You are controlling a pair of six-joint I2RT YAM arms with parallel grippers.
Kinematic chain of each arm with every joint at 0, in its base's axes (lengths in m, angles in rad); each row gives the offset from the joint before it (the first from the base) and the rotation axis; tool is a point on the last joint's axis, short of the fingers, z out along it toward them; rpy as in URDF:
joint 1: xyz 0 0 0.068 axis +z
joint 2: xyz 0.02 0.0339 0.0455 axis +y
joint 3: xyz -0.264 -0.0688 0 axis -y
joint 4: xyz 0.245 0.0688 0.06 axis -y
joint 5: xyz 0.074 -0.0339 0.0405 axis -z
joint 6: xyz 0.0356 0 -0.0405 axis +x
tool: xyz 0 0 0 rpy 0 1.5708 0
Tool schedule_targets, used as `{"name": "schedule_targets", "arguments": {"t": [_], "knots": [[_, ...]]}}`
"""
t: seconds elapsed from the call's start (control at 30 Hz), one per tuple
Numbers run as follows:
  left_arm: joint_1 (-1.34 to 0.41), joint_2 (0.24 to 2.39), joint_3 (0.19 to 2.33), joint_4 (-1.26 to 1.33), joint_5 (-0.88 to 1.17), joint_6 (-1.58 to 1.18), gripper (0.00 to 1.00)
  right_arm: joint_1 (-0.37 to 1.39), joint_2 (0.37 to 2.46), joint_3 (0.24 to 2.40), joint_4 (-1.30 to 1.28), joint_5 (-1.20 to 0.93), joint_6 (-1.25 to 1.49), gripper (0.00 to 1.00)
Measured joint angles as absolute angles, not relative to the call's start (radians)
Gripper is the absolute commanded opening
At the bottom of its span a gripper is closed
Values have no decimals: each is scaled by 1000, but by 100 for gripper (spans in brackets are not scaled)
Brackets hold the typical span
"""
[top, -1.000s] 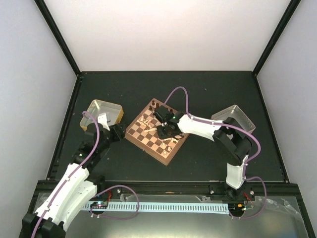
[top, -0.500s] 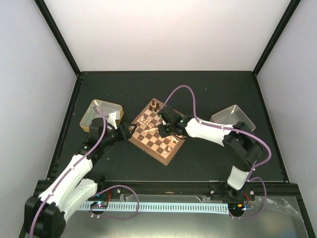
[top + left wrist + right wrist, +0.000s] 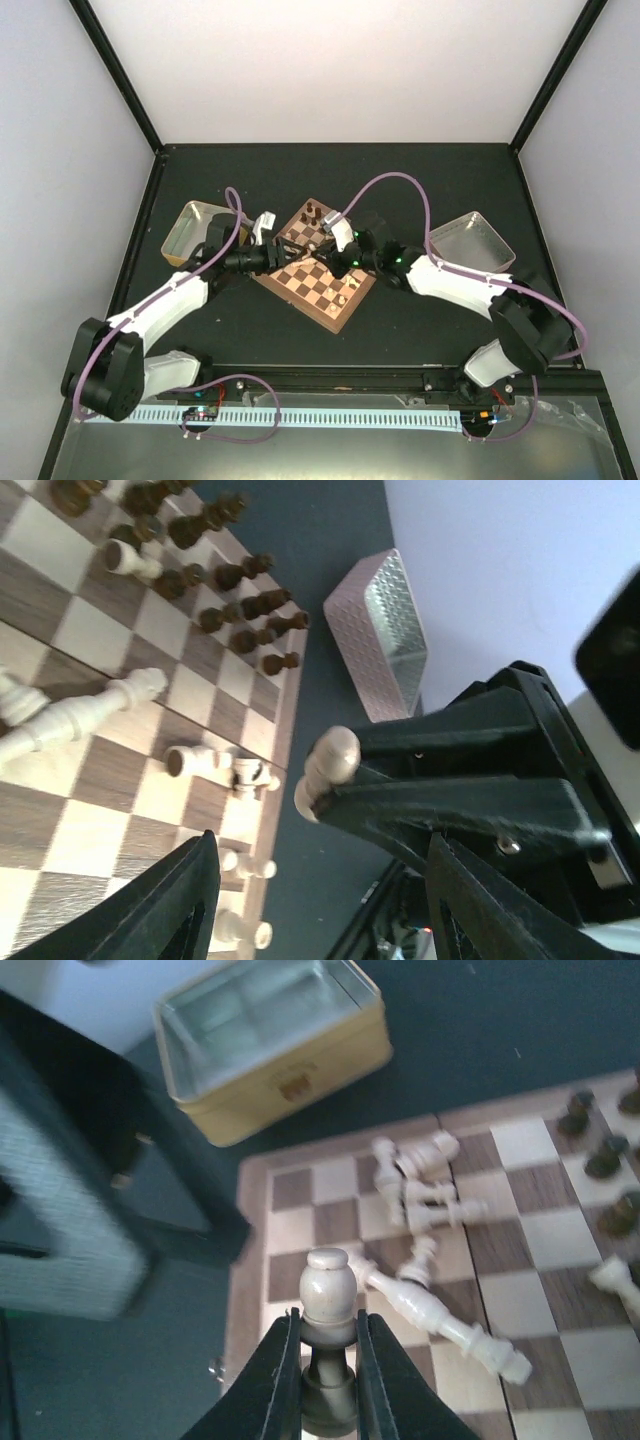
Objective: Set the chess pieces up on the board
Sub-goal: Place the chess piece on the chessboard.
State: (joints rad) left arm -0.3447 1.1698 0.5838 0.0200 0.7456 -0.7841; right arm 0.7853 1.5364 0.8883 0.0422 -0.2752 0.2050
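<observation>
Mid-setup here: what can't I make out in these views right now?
Top view: arms cover the middle of the board; pieces too small to identify.
Right wrist: the right gripper hides the base of the pale pawn; a blurred dark shape blocks the left.
Left wrist: frame edges cut off the board.

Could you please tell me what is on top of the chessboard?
On the board, dark pieces stand in rows along one edge and pale pieces lie toppled across other squares. From above, the left arm and right arm cover some squares, hiding anything beneath.
</observation>
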Motion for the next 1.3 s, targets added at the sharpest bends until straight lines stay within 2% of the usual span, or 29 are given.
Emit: {"name": "schedule_targets", "arguments": {"t": [0.13, 0.3, 0.5, 0.67, 0.77, 1.0, 1.3], "knots": [[-351, 1213, 613, 51, 805, -830, 54, 785, 1480, 855, 121, -352, 161, 10], [-356, 1237, 628, 78, 850, -867, 39, 785, 1457, 831, 159, -407, 119, 10], [-362, 1252, 639, 78, 871, -868, 26, 788, 1457, 830, 158, -432, 93, 9], [-367, 1267, 653, 64, 893, -830, 3, 790, 1458, 830, 135, -433, 80, 10], [-365, 1274, 653, 43, 884, -814, 2, 790, 1458, 830, 121, -427, 82, 20], [-376, 1261, 653, 6, 855, -764, 1, 791, 1457, 839, 81, -393, 134, 54], [-445, 1144, 653, -94, 591, -614, 2, 791, 1240, 759, 28, -204, 324, 57]]}}
